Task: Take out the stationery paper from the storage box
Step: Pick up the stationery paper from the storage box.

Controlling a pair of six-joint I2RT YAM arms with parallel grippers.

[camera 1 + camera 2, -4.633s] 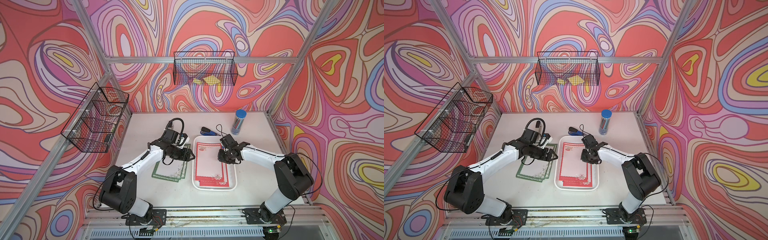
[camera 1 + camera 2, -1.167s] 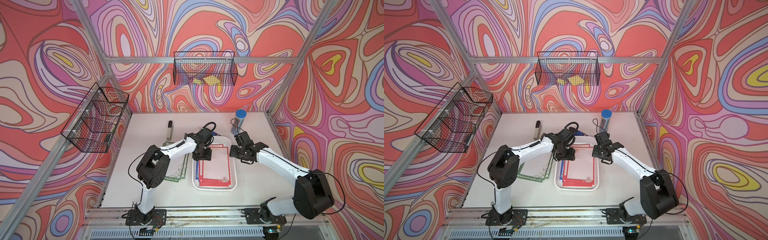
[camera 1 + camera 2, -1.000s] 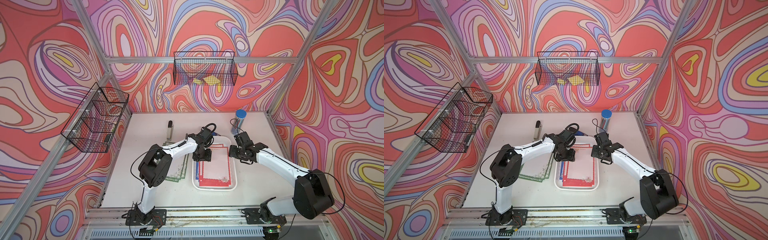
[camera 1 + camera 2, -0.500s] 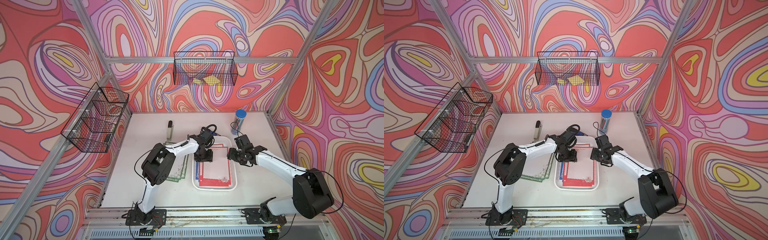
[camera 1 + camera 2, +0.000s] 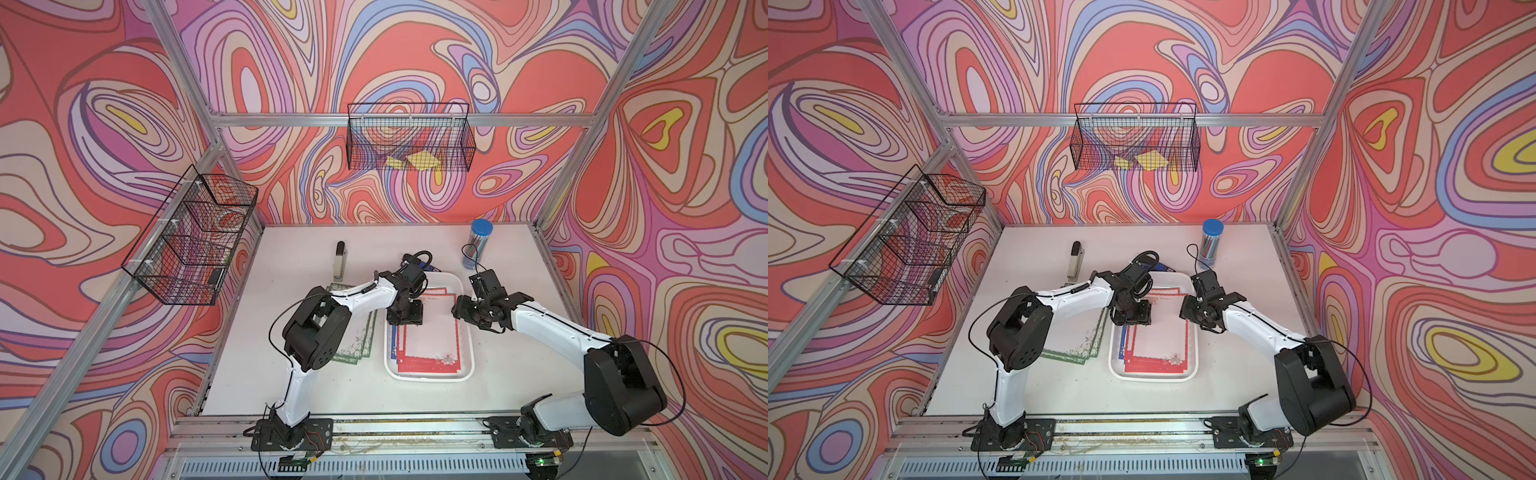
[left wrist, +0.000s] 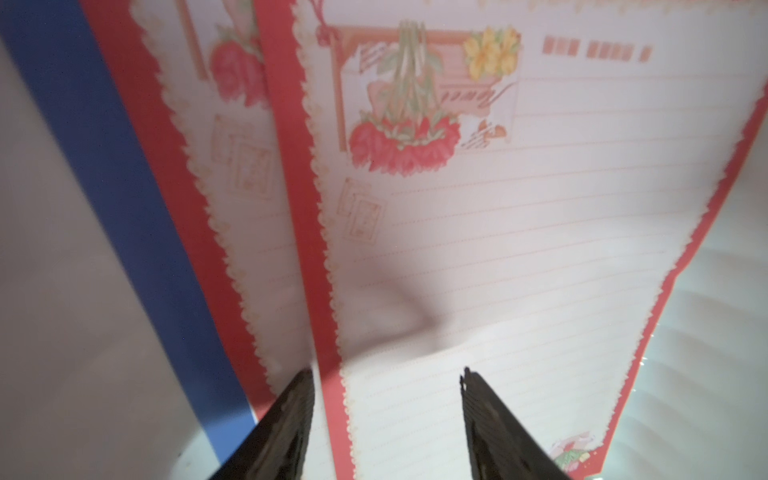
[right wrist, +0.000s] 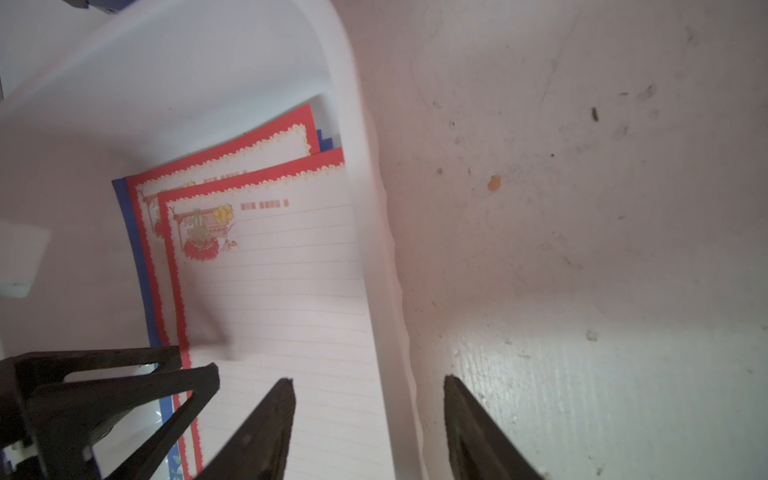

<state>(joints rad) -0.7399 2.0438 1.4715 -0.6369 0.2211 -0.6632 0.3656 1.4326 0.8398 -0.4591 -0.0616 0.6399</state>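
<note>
Bright, even light; blurry wrist close-ups

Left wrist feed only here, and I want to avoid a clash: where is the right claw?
Observer: The right claw straddles the storage box's side rim, jaws open. One finger is above the top red-bordered sheet, the other above the table outside.
Operator: Any sheets out already?
Observer: Yes, green-bordered sheets lie on the table beside the box.
Operator: Anything standing near the box?
Observer: A blue-lidded clear tube stands upright beyond its far corner.
</note>
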